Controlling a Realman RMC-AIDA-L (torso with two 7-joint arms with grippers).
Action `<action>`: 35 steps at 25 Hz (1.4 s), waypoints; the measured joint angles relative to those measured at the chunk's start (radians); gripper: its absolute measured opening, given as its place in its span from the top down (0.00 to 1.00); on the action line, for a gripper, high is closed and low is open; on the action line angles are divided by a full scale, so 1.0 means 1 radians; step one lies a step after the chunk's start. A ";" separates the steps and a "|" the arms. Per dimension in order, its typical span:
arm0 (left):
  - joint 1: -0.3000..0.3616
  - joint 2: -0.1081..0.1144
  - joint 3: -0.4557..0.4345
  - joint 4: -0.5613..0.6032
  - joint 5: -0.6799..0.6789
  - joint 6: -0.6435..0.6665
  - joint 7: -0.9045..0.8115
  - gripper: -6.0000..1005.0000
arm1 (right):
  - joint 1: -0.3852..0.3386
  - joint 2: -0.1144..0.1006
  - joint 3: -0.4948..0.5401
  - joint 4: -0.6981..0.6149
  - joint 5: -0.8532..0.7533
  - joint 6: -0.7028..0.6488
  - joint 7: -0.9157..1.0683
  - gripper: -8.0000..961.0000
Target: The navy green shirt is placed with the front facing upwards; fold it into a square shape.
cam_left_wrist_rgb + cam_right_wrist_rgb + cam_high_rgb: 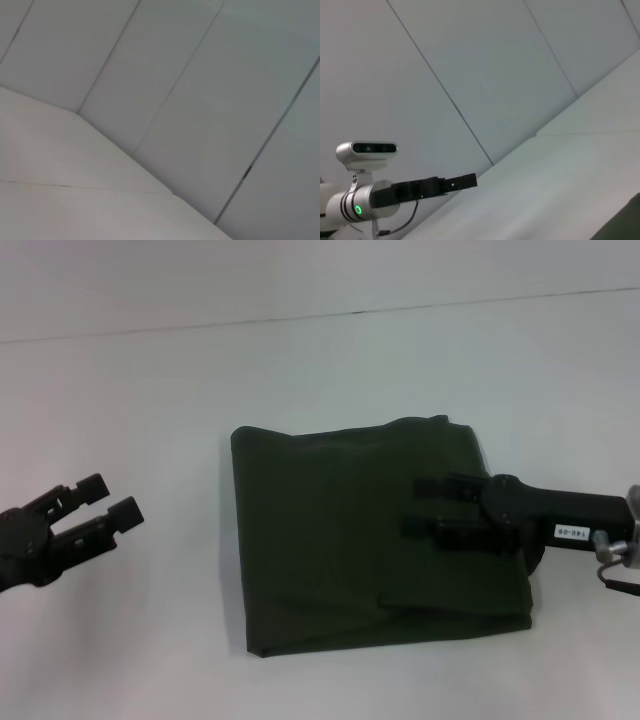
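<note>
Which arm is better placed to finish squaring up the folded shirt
Probably right: the right pincer hangs open over the navy green shirt, while the left pincer, also open, sits well off to its left above the bare table.

A bare robot test lab: a plain white table [150, 640] backed by a pale panelled wall [200, 75] with thin seams.

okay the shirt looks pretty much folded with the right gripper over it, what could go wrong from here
1. The right gripper sits over the navy green shirt with its jaws apart; if a finger is catching cloth, pulling away could drag the top layer open.
2. The folded layers along the shirt's near edge look uneven, so another pass could skew the shape instead of squaring it.
3. The left gripper hangs open off to the side over the table, so nothing pins the shirt's left edge.
</note>
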 joint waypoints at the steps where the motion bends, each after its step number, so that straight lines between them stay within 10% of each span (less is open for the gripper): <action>1: 0.003 0.000 -0.001 0.000 0.000 0.008 0.002 0.09 | -0.004 -0.001 -0.002 0.000 -0.002 -0.004 -0.005 0.08; 35: 0.029 -0.017 -0.014 0.011 0.051 0.119 0.068 0.09 | -0.005 0.011 -0.033 0.004 -0.086 0.011 -0.166 0.06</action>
